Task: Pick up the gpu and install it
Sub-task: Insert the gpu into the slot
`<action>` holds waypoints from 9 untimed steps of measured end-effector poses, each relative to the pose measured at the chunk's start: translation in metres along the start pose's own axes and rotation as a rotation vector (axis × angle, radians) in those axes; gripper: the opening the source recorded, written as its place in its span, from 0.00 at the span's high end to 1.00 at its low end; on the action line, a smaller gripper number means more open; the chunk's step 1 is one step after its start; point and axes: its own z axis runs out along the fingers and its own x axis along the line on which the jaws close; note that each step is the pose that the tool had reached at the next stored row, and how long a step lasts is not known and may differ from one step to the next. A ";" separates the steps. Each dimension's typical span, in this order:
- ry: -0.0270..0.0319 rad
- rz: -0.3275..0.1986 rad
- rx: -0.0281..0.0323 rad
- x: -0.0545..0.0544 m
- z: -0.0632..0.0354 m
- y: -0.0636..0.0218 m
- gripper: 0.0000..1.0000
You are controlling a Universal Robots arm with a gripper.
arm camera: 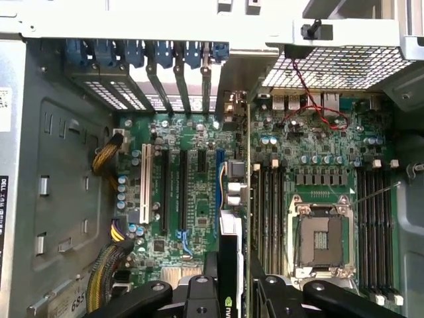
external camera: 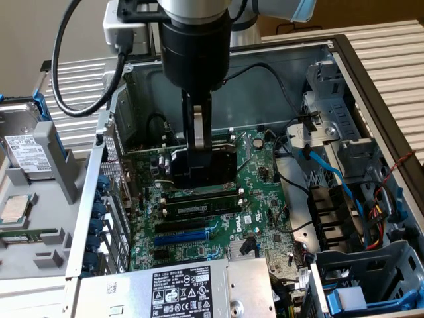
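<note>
In the exterior view, the arm reaches straight down into an open computer case [external camera: 371,73] that lies on its side. The tool [external camera: 199,159] is closed on the gpu [external camera: 213,171], with its fingers pressed against the black cooler block. The card is held low over the upper part of the green motherboard [external camera: 258,199], just above the row of black expansion slots [external camera: 199,209]. I cannot tell whether it touches the board. A power supply [external camera: 172,291] with a white label sits at the case's near edge. A hard drive [external camera: 23,152] lies outside the case, towards the exterior view's left. A blue cable [external camera: 324,169] runs through the drive bay area towards the exterior view's right.

In the wrist view, the tool [arm camera: 232,271] grips the gpu [arm camera: 229,232] between its dark fingers [arm camera: 211,268]. The card is seen edge-on, its black cooler running away from the camera. It hangs over the motherboard [arm camera: 199,199], between the long slots and the memory slots [arm camera: 265,205]. A white slot [arm camera: 144,182] lies well to one side, and the empty CPU socket [arm camera: 319,240] lies beyond the memory slots on the other.
</note>
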 end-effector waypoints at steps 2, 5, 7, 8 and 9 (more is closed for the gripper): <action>-0.0011 0.000 -0.0001 0.002 0.0035 -0.0003 0.73; -0.0026 0.000 -0.0001 0.004 0.0089 -0.0007 0.73; -0.0034 -0.001 -0.0001 0.006 0.0126 -0.0009 0.73; -0.0037 -0.001 -0.0001 0.006 0.0144 -0.0011 0.73; -0.0041 -0.001 -0.0001 0.006 0.0162 -0.0012 0.73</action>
